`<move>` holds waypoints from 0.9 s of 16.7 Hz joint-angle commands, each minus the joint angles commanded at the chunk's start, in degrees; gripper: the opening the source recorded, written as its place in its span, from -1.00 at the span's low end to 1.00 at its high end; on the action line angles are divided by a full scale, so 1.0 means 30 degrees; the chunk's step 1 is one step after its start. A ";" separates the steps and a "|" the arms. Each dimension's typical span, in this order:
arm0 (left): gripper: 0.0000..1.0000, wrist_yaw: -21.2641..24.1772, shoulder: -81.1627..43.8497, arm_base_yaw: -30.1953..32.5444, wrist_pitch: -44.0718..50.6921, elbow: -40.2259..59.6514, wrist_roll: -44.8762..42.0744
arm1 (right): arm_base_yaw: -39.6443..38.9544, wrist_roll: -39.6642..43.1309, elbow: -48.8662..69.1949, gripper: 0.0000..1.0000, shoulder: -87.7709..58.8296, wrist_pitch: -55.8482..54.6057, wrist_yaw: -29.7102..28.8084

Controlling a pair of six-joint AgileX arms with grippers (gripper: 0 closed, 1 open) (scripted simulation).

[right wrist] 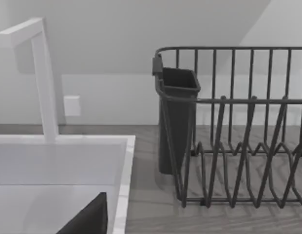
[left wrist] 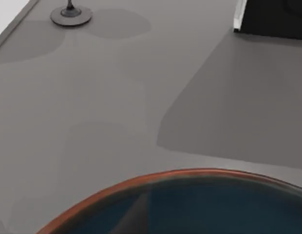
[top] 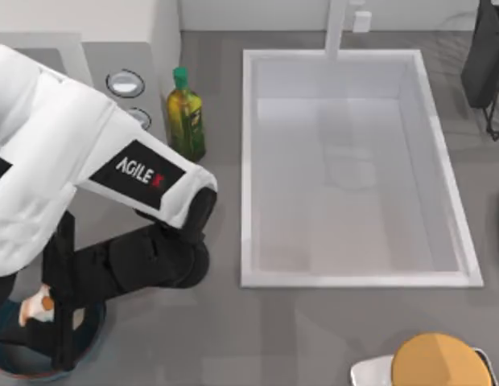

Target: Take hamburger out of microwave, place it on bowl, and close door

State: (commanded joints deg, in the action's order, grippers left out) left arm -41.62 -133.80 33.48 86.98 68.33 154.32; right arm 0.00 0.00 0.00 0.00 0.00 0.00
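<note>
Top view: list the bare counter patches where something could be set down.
Free: the grey strip below the sink, between the left arm and the orange disc. Crowded: the left side, where the left gripper with the hamburger hangs over the bowl, by the bottle.

1. The white boxy microwave (top: 113,48) stands at the bench's (top: 314,330) far left corner.
2. The green-capped oil bottle (top: 186,117) stands just right of the microwave.
3. The white rectangular sink (top: 249,161) is sunk into the bench right of the bottle, with the white faucet (top: 338,28) behind it.
4. The black wire dish rack (right wrist: 238,131) stands right of the sink.
5. The wide round dark teal-blue bowl (top: 88,334) sits at the near left edge.
6. The small rounded pale whitish-tan hamburger (top: 36,305) is over the bowl, under the left arm.
7. The flat orange-yellow disc (top: 443,366) lies at the near right.
</note>
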 joint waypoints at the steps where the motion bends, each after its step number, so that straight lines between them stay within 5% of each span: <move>1: -1.00 0.0000 0.0000 0.0000 0.0000 0.0000 0.0000 | 0.0000 0.0000 0.0000 1.00 0.0000 0.0000 0.0000; 3: -1.00 0.0000 0.0000 0.0000 0.0000 0.0000 0.0000 | 0.0000 0.0000 0.0000 1.00 0.0000 0.0000 0.0000; 15: 0.81 0.0000 0.0000 0.0000 0.0000 0.0000 0.0000 | 0.0000 0.0000 0.0000 1.00 0.0000 0.0000 0.0000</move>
State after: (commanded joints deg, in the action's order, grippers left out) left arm -41.62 -133.80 33.48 86.98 68.33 154.32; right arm 0.00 0.00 0.00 0.00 0.00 0.00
